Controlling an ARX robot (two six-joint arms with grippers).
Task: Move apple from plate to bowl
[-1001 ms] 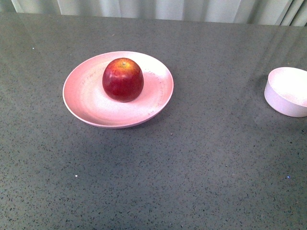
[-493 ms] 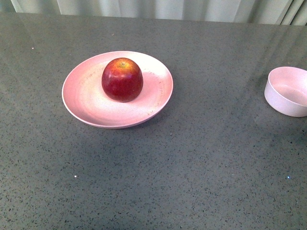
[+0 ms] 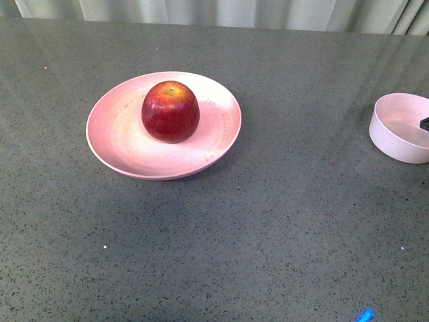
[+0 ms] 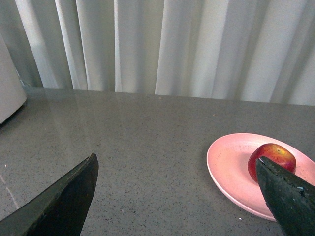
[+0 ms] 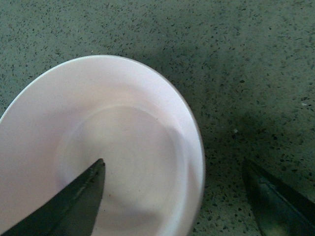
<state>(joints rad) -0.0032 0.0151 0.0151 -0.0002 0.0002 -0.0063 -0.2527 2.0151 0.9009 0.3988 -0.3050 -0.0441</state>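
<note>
Grey speckled tabletop (image 3: 268, 228) ending at a pale pleated curtain (image 3: 201, 12); the apple sits on the plate and both grippers are empty.
The dark-red apple (image 3: 170, 111) rests upright just behind the middle of the pink plate (image 3: 117, 144), clear of its rim all round. The small bowl (image 3: 395, 144) stands well apart to the right, cut by the frame edge, with bare tabletop between them. The left gripper (image 4: 175, 160) is spread wide and holds nothing, low over open table beside the plate. The right gripper (image 5: 173, 162) is equally wide and straddles the bowl's rim, one finger (image 5: 74, 201) over its hollow, the other outside.
</note>
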